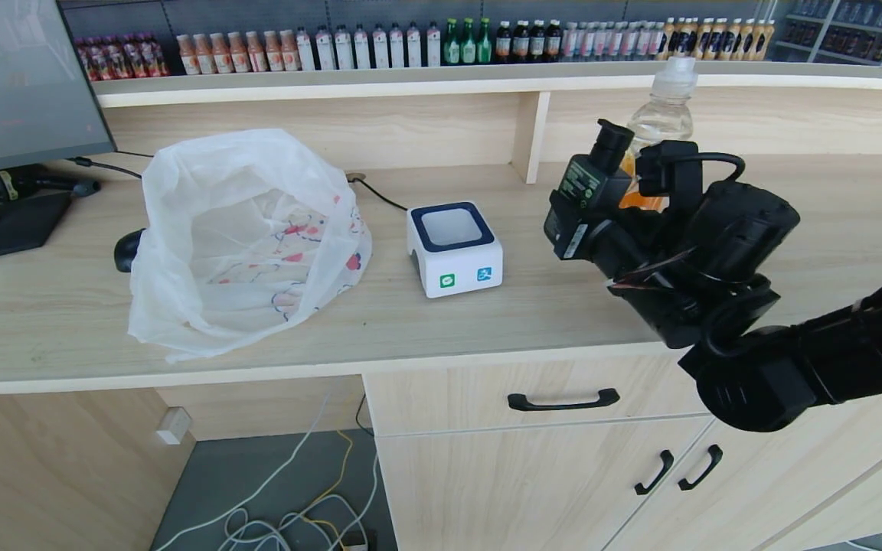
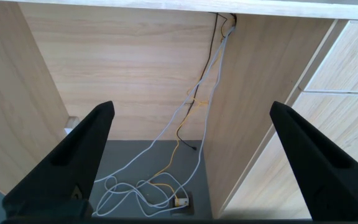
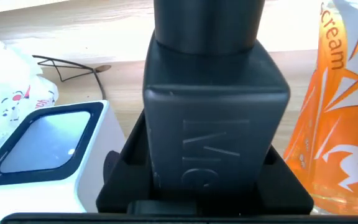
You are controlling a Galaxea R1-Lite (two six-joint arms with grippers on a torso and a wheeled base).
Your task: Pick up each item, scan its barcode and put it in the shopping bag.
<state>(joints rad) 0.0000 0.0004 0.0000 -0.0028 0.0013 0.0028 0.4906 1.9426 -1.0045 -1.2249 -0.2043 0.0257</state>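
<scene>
Bottle (image 1: 590, 184) sits clamped in the right gripper (image 1: 600, 243) near the scanner (image 1: 454, 249), probably angled for reading. Left gripper (image 2: 191, 109) hangs low, fingers (image 2: 73, 162) wide.

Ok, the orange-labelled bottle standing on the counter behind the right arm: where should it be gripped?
Probably take the orange-labelled bottle by its straight body, below the tapering shoulder, coming in level from the robot's side: it stands upright, and the back wall blocks the far side.
</scene>
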